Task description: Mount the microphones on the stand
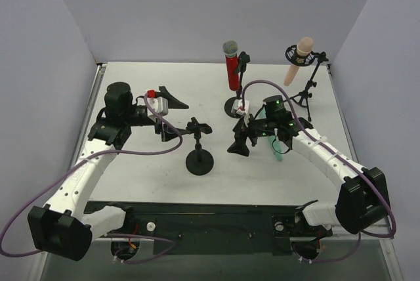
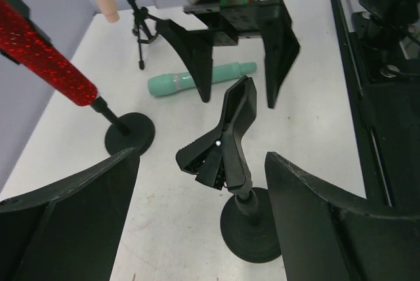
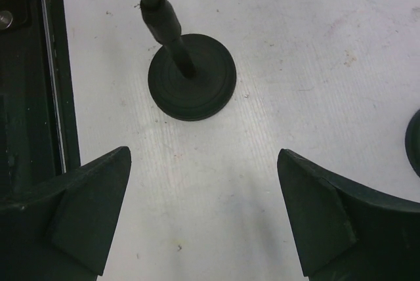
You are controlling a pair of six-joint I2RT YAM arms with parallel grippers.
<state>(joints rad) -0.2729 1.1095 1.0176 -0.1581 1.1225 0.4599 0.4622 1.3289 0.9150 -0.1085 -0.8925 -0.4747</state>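
A: Where is the last one lying?
B: The mint green microphone (image 2: 174, 83) is lying flat on the table (image 1: 138, 77), around 4 o'clock from the middle. It is just beside the right gripper (image 3: 203, 156) and partly hidden under that arm. The red microphone (image 1: 231, 71) is standing clipped at 12 o'clock on a round-base stand (image 2: 130, 134). The peach-pink microphone (image 1: 296, 61) is sitting in the tripod stand (image 1: 307, 94) at 1 o'clock.
A: Are the grippers carrying anything?
B: No. Both are hanging with jaws spread wide and nothing between them. The left gripper (image 2: 201, 163) is facing the empty clip stand (image 2: 226, 143), near 7 o'clock from the middle.
A: How am I expecting the green one to behave?
B: I'm judging it as a light, stiff plastic stick, smooth and round. It is probably going to roll or slide if nudged from one side. I'm not expecting it to be fragile.
A: So where am I taking hold?
B: I'm suggesting the middle of the handle, jaws crossing its length, leaving the thin tail end free for the clip. The clip is looking spring-loaded and its stand light. Pushing the handle in is likely risking a tip-over unless the other gripper is steadying the post.
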